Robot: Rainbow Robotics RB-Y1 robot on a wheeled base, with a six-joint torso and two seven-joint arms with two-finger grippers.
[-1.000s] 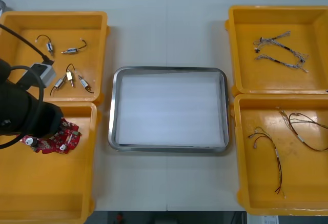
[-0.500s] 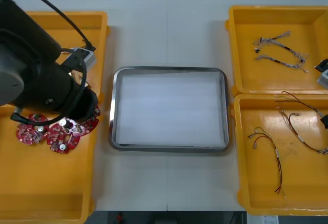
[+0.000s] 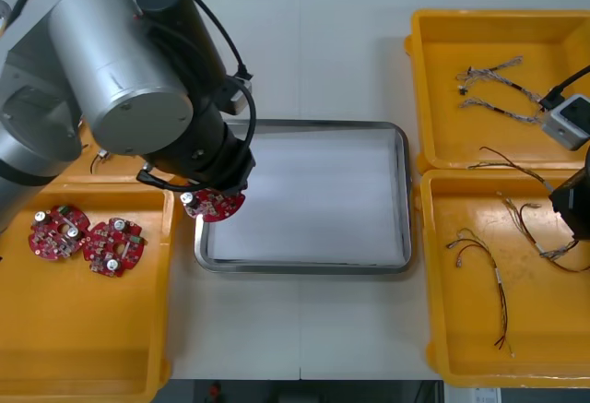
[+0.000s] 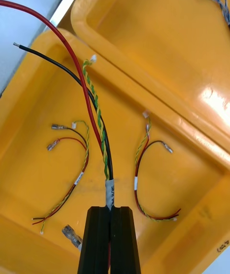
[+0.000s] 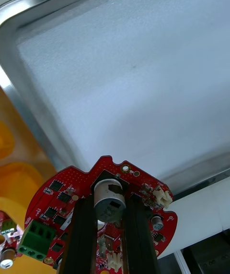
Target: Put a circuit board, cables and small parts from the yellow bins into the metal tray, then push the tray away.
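Board (image 5: 61, 192) in L claw (image 5: 110, 203) over tray (image 3: 304, 266) corner, cable (image 4: 107, 171) in R claw (image 4: 109, 212).

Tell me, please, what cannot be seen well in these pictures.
- Front view: the left arm covers most of the held circuit board.
- Left wrist view: the left gripper covers parts of that board.
- Right wrist view: the right gripper hides the gripped end of the cables.

Table (image 3: 304, 53), metal tray (image 3: 323, 124) ctr, prob. 4 yellow bins (image 3: 479, 145)
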